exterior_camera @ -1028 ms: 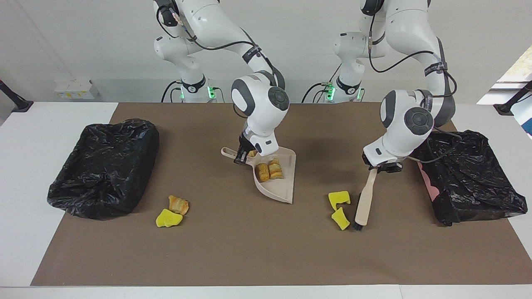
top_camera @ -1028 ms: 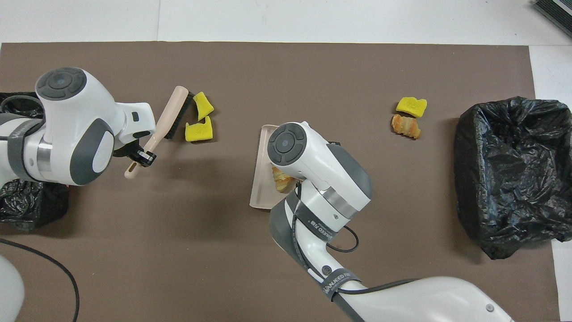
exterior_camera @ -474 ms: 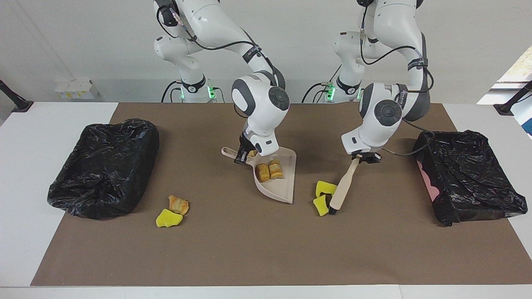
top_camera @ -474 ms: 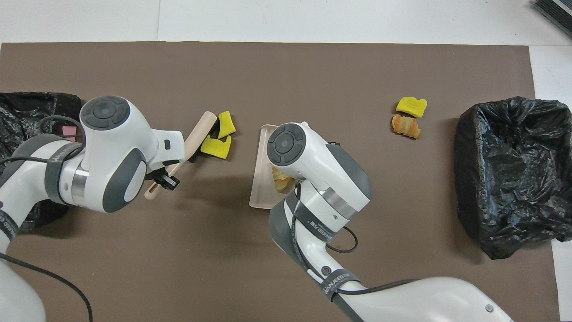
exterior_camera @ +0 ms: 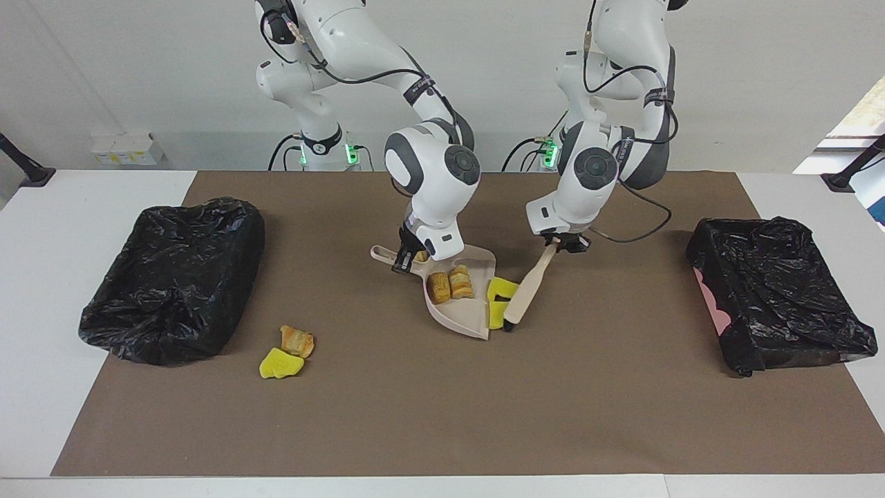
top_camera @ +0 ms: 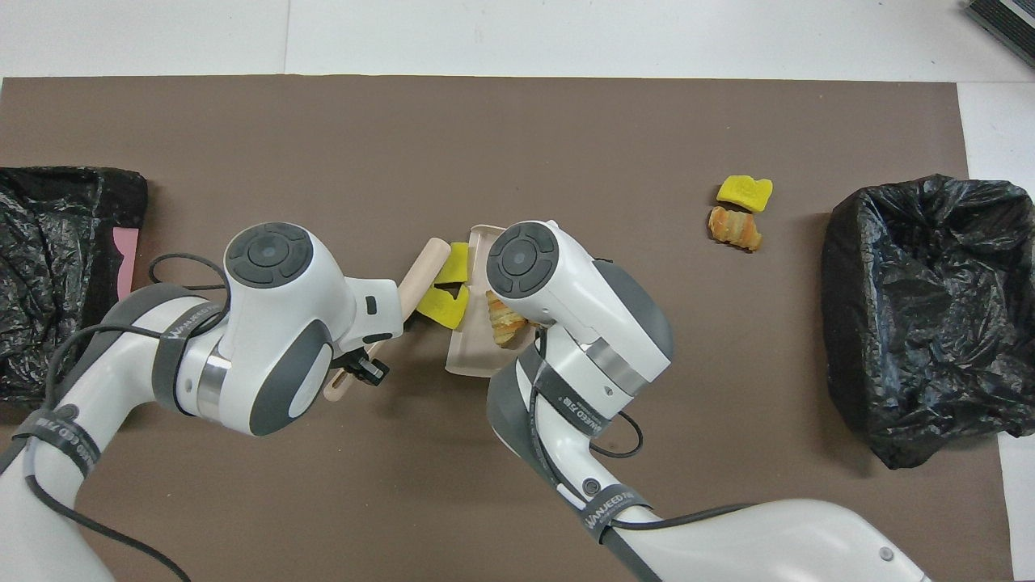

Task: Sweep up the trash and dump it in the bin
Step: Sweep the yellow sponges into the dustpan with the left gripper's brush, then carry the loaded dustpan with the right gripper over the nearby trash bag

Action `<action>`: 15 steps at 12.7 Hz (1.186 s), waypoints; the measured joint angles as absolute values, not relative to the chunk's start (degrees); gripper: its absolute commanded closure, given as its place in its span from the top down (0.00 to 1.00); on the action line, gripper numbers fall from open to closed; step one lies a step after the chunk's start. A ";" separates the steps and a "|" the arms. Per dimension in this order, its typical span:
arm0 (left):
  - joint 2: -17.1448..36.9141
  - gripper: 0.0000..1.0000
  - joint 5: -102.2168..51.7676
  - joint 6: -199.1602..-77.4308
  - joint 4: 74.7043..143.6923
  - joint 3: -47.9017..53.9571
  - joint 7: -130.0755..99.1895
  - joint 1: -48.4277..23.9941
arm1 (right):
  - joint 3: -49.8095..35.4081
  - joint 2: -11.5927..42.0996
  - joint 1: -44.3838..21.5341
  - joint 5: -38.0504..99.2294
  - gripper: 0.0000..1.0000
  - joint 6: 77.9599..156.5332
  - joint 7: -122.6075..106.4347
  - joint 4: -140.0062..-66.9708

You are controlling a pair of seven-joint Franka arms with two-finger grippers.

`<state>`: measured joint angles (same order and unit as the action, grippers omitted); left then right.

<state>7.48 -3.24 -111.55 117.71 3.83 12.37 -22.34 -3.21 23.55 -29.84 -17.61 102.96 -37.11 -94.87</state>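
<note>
Two tools are engaged at frame centre. The left tool [exterior_camera: 561, 242] is clamped on the smooth tan handle of a brush [exterior_camera: 527, 290]; its dark bristles press two spongy yellow chunks [exterior_camera: 499, 289] against the open edge of the flat beige dustpan [exterior_camera: 462, 319]. The right tool [exterior_camera: 404, 257] is closed on the dustpan's handle. Two flaky tan lumps [exterior_camera: 449, 284] lie in the pan. One yellow chunk [exterior_camera: 280, 364] and one orange-brown lump [exterior_camera: 297, 339] remain at lower left, near a crinkled black-bagged bin [exterior_camera: 176, 277]. A second bin [exterior_camera: 778, 290] sits at right.

Glossy white jointed arms, dark grey joint caps and bands, black cables looped alongside — green lights at bases
</note>
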 measured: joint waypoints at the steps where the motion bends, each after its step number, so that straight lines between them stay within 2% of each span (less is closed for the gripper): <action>1: 7.36 0.00 -4.40 -111.59 117.75 3.84 9.51 -23.91 | -3.20 23.55 -29.72 -17.25 0.00 103.36 -37.10 -95.09; 5: 6.67 0.00 -10.40 -112.55 117.70 3.91 -1.76 -28.27 | -3.12 23.59 -29.34 -13.60 0.00 105.29 -36.46 -95.71; 15: 5.26 0.00 -10.84 -112.21 115.47 2.49 -21.22 -28.05 | -3.12 23.63 -27.57 -12.56 0.00 111.34 -36.09 -94.81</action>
<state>5.26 -10.84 -112.21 115.47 2.49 -21.22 -28.05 -3.12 23.63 -27.57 -12.56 111.34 -36.09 -94.81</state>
